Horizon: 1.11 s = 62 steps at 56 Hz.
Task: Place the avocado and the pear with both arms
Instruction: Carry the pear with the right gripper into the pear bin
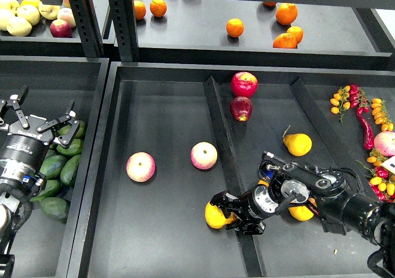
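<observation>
Down at six o'clock, the right pincer [227,215] is clamped on the pear [215,216]; lift it straight. Left pincer [38,122], fingers apart, should drop squarely onto an avocado [72,147].

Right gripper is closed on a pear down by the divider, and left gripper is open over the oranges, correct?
Not quite. In the head view the left gripper is open over the avocados in the left bin, not oranges. The right gripper does grip a pear by the divider.

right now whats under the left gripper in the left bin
Under the left gripper lie dark green avocados, stacked in the left bin. The arm covers part of the pile, so their count stays unclear.
</observation>
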Tool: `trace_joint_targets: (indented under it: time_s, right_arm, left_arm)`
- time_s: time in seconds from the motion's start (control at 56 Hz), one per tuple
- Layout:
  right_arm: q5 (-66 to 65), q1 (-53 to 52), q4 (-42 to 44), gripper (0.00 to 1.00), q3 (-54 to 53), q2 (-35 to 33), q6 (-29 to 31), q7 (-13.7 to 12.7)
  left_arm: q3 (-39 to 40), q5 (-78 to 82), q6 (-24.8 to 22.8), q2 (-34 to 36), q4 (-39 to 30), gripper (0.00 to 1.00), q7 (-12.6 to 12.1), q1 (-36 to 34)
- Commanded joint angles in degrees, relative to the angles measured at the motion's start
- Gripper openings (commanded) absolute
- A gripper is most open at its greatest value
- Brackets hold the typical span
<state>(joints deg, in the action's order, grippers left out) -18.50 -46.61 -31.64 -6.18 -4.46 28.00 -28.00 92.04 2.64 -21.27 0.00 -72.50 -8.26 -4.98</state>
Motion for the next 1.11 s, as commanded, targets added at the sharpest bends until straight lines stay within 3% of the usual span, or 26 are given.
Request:
trace_joint_targets:
  time_s: [0.0, 0.304, 0.768, 1.09]
  right_arm:
    - [0.66, -0.23, 0.00, 0.23, -1.20, 0.07, 0.00, 0.00]
    - [9.00, -4.54, -0.79, 0.22, -0.59, -1.42, 0.00, 0.00]
    - [39.85, -18.25, -8.70, 0.23, 22.43, -15.31, 0.00, 0.00]
    - [43.82, -18.17, -12.04, 0.23, 30.96, -19.44, 0.00, 0.00]
  left_arm:
    - [-0.02, 0.00, 0.00, 0.00, 0.07, 1.00, 0.00, 0.06]
    - [-0.28, 0.00, 0.00, 0.00, 0.34, 1.00, 0.00, 0.06]
    - [-0.37, 0.00, 0.00, 0.00, 0.43, 1.00, 0.00, 0.06]
    - [-0.37, 0.00, 0.00, 0.00, 0.51, 1.00, 0.00, 0.06]
